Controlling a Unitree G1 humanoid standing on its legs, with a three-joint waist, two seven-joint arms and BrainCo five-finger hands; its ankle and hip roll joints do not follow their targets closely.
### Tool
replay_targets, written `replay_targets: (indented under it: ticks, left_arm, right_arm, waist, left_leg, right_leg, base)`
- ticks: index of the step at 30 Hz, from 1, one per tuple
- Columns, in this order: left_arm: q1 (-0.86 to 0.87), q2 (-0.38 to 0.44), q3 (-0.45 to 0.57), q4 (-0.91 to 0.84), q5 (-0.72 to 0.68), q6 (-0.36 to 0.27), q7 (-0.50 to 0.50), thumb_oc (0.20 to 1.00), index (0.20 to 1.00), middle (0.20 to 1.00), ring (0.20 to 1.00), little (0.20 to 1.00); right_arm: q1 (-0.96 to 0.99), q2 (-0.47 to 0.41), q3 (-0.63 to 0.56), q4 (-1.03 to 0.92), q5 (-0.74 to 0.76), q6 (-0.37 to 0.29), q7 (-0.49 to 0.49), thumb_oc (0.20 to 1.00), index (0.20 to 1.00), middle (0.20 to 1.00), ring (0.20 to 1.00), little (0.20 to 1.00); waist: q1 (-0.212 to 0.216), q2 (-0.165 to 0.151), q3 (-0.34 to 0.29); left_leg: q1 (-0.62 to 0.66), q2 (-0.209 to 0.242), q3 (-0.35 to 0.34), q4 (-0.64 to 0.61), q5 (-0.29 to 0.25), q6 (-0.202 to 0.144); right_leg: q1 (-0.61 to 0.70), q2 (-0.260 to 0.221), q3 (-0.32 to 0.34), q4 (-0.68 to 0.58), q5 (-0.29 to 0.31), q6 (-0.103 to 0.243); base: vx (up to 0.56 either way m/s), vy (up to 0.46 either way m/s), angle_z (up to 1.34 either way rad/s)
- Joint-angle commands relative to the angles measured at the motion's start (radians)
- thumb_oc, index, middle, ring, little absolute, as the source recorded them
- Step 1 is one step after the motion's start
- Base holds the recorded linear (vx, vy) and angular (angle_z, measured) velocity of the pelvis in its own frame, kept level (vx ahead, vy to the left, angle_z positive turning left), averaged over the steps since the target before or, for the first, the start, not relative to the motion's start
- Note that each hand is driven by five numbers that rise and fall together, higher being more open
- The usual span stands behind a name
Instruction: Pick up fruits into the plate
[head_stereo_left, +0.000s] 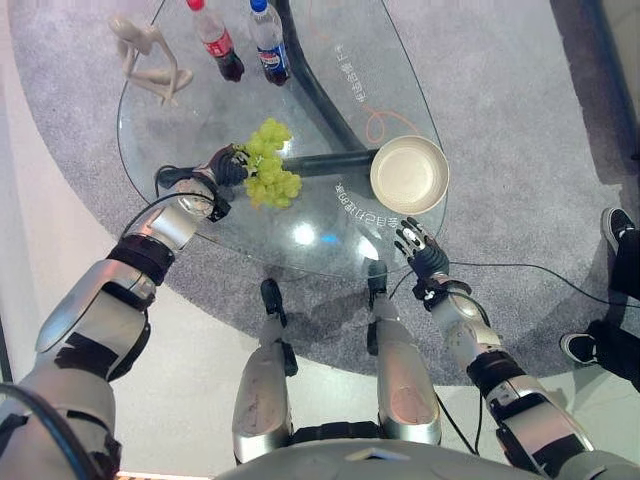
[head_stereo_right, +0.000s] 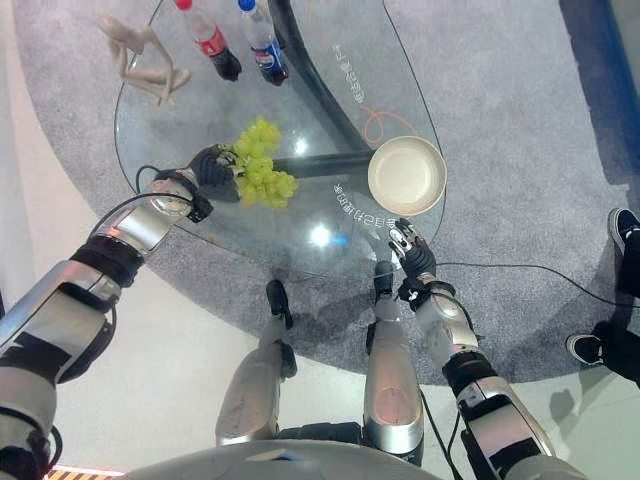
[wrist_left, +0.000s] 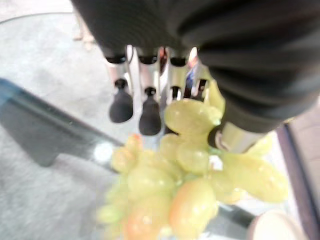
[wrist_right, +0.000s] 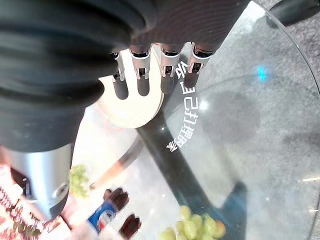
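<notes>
My left hand (head_stereo_left: 226, 166) was on the bunch of green grapes (head_stereo_left: 270, 165) over the middle of the glass table (head_stereo_left: 170, 125). In the left wrist view the thumb (wrist_left: 235, 135) pressed into the bunch and the fingers (wrist_left: 121, 102) curved down just past it, so I logged it as grasping the grapes. The bunch was lifted off the glass. Grapes looked pale yellow-green, plump, tightly clustered, a few tinged orange low in the wrist view.

My right hand (head_stereo_left: 422, 256) hovered by the table's near edge, fingers straight and spread, holding nothing, close to the plate (head_stereo_left: 409, 175). The plate was cream, round, empty, near the table's right rim, just apart from the grapes.

At the far edge stood a red-capped cola bottle (head_stereo_left: 215, 40) and a blue-capped cola bottle (head_stereo_left: 269, 41), both dark inside, with a beige figurine (head_stereo_left: 150, 58) to their left. White writing (head_stereo_left: 362, 205) on the glass beside the plate, too small to read.
</notes>
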Motion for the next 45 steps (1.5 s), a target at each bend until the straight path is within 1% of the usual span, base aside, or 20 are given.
replay_targets:
  ticks: [1,3,6,9,11,12,13,16,17,18,19,20,22,23,26,27,28,35,41,45]
  left_arm:
    - [-0.017,0.059,0.086,-0.061,-0.08,-0.071,-0.014,0.2,0.2,0.2,0.2,0.2]
    - [-0.006,0.08,0.094,-0.106,-0.096,-0.077,-0.04,0.2,0.2,0.2,0.2,0.2]
    - [0.012,0.092,0.107,-0.157,-0.098,-0.088,-0.07,0.2,0.2,0.2,0.2,0.2]
    - [0.033,0.115,0.127,-0.24,-0.092,-0.078,-0.109,0.2,0.2,0.2,0.2,0.2]
    - [0.041,0.123,0.136,-0.258,-0.091,-0.087,-0.122,0.2,0.2,0.2,0.2,0.2]
    - [0.049,0.131,0.143,-0.276,-0.096,-0.099,-0.135,0.2,0.2,0.2,0.2,0.2]
    - [0.063,0.135,0.16,-0.302,-0.093,-0.099,-0.156,0.2,0.2,0.2,0.2,0.2]
    - [0.078,0.147,0.177,-0.344,-0.098,-0.105,-0.19,0.2,0.2,0.2,0.2,0.2]
    - [0.09,0.15,0.188,-0.362,-0.098,-0.119,-0.211,0.2,0.2,0.2,0.2,0.2]
    - [0.092,0.152,0.19,-0.366,-0.099,-0.119,-0.214,0.2,0.2,0.2,0.2,0.2]
    - [0.103,0.152,0.198,-0.386,-0.106,-0.128,-0.241,0.2,0.2,0.2,0.2,0.2]
    - [0.105,0.152,0.2,-0.388,-0.106,-0.128,-0.242,0.2,0.2,0.2,0.2,0.2]
    - [0.119,0.154,0.207,-0.404,-0.106,-0.136,-0.268,0.2,0.2,0.2,0.2,0.2]
    - [0.131,0.154,0.209,-0.427,-0.11,-0.136,-0.29,0.2,0.2,0.2,0.2,0.2]
    - [0.141,0.159,0.201,-0.445,-0.115,-0.147,-0.31,0.2,0.2,0.2,0.2,0.2]
    - [0.141,0.159,0.201,-0.447,-0.115,-0.148,-0.313,0.2,0.2,0.2,0.2,0.2]
    - [0.144,0.158,0.198,-0.458,-0.116,-0.151,-0.322,0.2,0.2,0.2,0.2,0.2]
    - [0.159,0.148,0.184,-0.511,-0.139,-0.149,-0.362,0.2,0.2,0.2,0.2,0.2]
    - [0.17,0.124,0.172,-0.544,-0.174,-0.144,-0.391,0.2,0.2,0.2,0.2,0.2]
    - [0.18,0.103,0.168,-0.564,-0.18,-0.141,-0.394,0.2,0.2,0.2,0.2,0.2]
  right_arm:
    - [0.024,-0.058,-0.021,-0.153,-0.152,-0.069,0.031,1.0,1.0,1.0,1.0,1.0]
    - [0.023,-0.088,-0.035,-0.223,-0.168,-0.059,0.039,1.0,1.0,1.0,1.0,1.0]
    - [0.019,-0.113,-0.063,-0.283,-0.182,-0.067,0.076,1.0,1.0,1.0,1.0,1.0]
    - [0.002,-0.151,-0.1,-0.371,-0.169,-0.031,0.131,1.0,1.0,1.0,1.0,1.0]
    - [-0.008,-0.165,-0.115,-0.394,-0.161,-0.017,0.161,1.0,1.0,1.0,1.0,1.0]
    - [-0.017,-0.179,-0.124,-0.413,-0.145,-0.009,0.198,1.0,1.0,1.0,1.0,1.0]
    - [-0.022,-0.192,-0.14,-0.437,-0.126,0.015,0.24,1.0,1.0,1.0,1.0,1.0]
    - [-0.042,-0.216,-0.155,-0.481,-0.1,0.061,0.306,1.0,1.0,1.0,1.0,1.0]
    - [-0.053,-0.23,-0.161,-0.503,-0.093,0.087,0.354,1.0,1.0,1.0,1.0,1.0]
    - [-0.055,-0.233,-0.161,-0.506,-0.087,0.091,0.354,1.0,1.0,1.0,1.0,1.0]
    - [-0.078,-0.246,-0.159,-0.531,-0.072,0.137,0.384,1.0,1.0,1.0,1.0,1.0]
    - [-0.078,-0.246,-0.158,-0.532,-0.072,0.139,0.384,1.0,1.0,1.0,1.0,1.0]
    - [-0.093,-0.247,-0.152,-0.549,-0.054,0.186,0.418,1.0,1.0,1.0,1.0,1.0]
    - [-0.102,-0.246,-0.141,-0.567,-0.041,0.221,0.439,1.0,1.0,1.0,1.0,1.0]
    - [-0.117,-0.246,-0.119,-0.589,-0.028,0.266,0.462,1.0,1.0,1.0,1.0,1.0]
    - [-0.118,-0.245,-0.116,-0.591,-0.028,0.27,0.464,1.0,1.0,1.0,1.0,1.0]
    - [-0.126,-0.243,-0.101,-0.608,-0.022,0.293,0.473,1.0,1.0,1.0,1.0,1.0]
    - [-0.145,-0.223,-0.046,-0.667,-0.013,0.36,0.493,1.0,1.0,1.0,1.0,1.0]
    - [-0.156,-0.199,0.015,-0.695,0.001,0.395,0.477,1.0,1.0,1.0,1.0,1.0]
    - [-0.157,-0.172,0.044,-0.684,0.002,0.397,0.466,1.0,1.0,1.0,1.0,1.0]
  waist:
    - [-0.003,-0.002,-0.051]
    - [-0.001,-0.003,-0.069]
    - [0.003,-0.005,-0.09]
    - [0.009,-0.007,-0.115]
    - [0.011,-0.007,-0.124]
    - [0.014,-0.007,-0.134]
    - [0.018,-0.009,-0.147]
    - [0.025,-0.011,-0.169]
    - [0.029,-0.013,-0.182]
    - [0.029,-0.013,-0.183]
    - [0.037,-0.016,-0.203]
    - [0.036,-0.016,-0.202]
    - [0.042,-0.018,-0.222]
    - [0.05,-0.02,-0.239]
    - [0.058,-0.02,-0.261]
    - [0.058,-0.02,-0.263]
    - [0.063,-0.021,-0.275]
    - [0.075,-0.023,-0.313]
    - [0.085,-0.025,-0.344]
    - [0.089,-0.024,-0.358]
  left_leg:
    - [0.012,-0.056,-0.004,0.048,-0.143,0.014]
    - [0.032,-0.053,0.001,0.042,-0.146,0.011]
    - [0.055,-0.052,0.002,0.036,-0.151,0.009]
    - [0.079,-0.049,0.003,0.035,-0.158,0.007]
    - [0.088,-0.048,0.002,0.034,-0.16,0.006]
    - [0.096,-0.048,0.001,0.032,-0.16,0.006]
    - [0.107,-0.047,0.002,0.032,-0.162,0.005]
    - [0.122,-0.046,-0.001,0.03,-0.164,0.004]
    - [0.132,-0.046,-0.004,0.026,-0.164,0.003]
    - [0.134,-0.046,-0.004,0.026,-0.164,0.003]
    - [0.147,-0.046,-0.007,0.023,-0.164,0.002]
    - [0.149,-0.046,-0.007,0.022,-0.164,0.002]
    - [0.164,-0.046,-0.01,0.022,-0.166,0.003]
    - [0.178,-0.047,-0.013,0.021,-0.168,0.004]
    - [0.199,-0.048,-0.015,0.019,-0.174,0.006]
    - [0.201,-0.048,-0.016,0.019,-0.175,0.006]
    - [0.209,-0.049,-0.018,0.018,-0.177,0.007]
    - [0.24,-0.052,-0.027,0.012,-0.186,0.012]
    - [0.267,-0.055,-0.034,0.009,-0.194,0.014]
    - [0.285,-0.055,-0.032,0.007,-0.201,0.016]
  right_leg:
    - [0.001,0.008,-0.003,0.087,-0.099,0.018]
    - [0.029,0.004,-0.009,0.073,-0.1,0.021]
    - [0.06,0.002,-0.016,0.058,-0.103,0.024]
    - [0.094,-0.001,-0.023,0.048,-0.11,0.026]
    - [0.106,-0.001,-0.025,0.045,-0.112,0.026]
    - [0.117,-0.001,-0.028,0.041,-0.113,0.025]
    - [0.131,-0.003,-0.033,0.038,-0.116,0.026]
    - [0.154,-0.005,-0.04,0.032,-0.119,0.026]
    - [0.167,-0.007,-0.044,0.026,-0.119,0.027]
    - [0.17,-0.007,-0.045,0.025,-0.119,0.027]
    - [0.188,-0.008,-0.051,0.018,-0.119,0.026]
    - [0.19,-0.008,-0.051,0.017,-0.119,0.026]
    - [0.21,-0.009,-0.056,0.012,-0.12,0.025]
    - [0.228,-0.01,-0.061,0.008,-0.122,0.024]
    - [0.256,-0.011,-0.068,-0.001,-0.125,0.023]
    - [0.26,-0.011,-0.069,-0.002,-0.125,0.023]
    - [0.273,-0.01,-0.071,-0.009,-0.126,0.022]
    - [0.313,-0.01,-0.076,-0.03,-0.126,0.022]
    - [0.344,-0.01,-0.073,-0.043,-0.129,0.022]
    - [0.363,-0.012,-0.072,-0.05,-0.132,0.024]
  base:
    - [0.0,0.0,0.0]
    - [0.0,0.0,0.0]
    - [0.03,-0.034,-0.01]
    - [0.04,-0.031,-0.02]
    - [0.01,-0.01,0.02]
    - [0.05,-0.032,0.02]
    - [0.06,-0.033,-0.02]
    - [0.05,-0.033,0.01]
    - [0.03,-0.026,0.04]
    - [0.06,-0.03,-0.01]
    - [0.04,-0.017,-0.02]
    - [0.07,-0.026,0.0]
    - [0.09,-0.029,0.08]
    - [0.11,-0.033,0.1]
    - [0.07,-0.018,0.09]
    - [0.06,-0.007,0.06]
    - [0.05,-0.005,0.03]
    - [0.04,-0.006,0.02]
    - [0.03,0.003,0.02]
    - [0.02,0.005,-0.01]
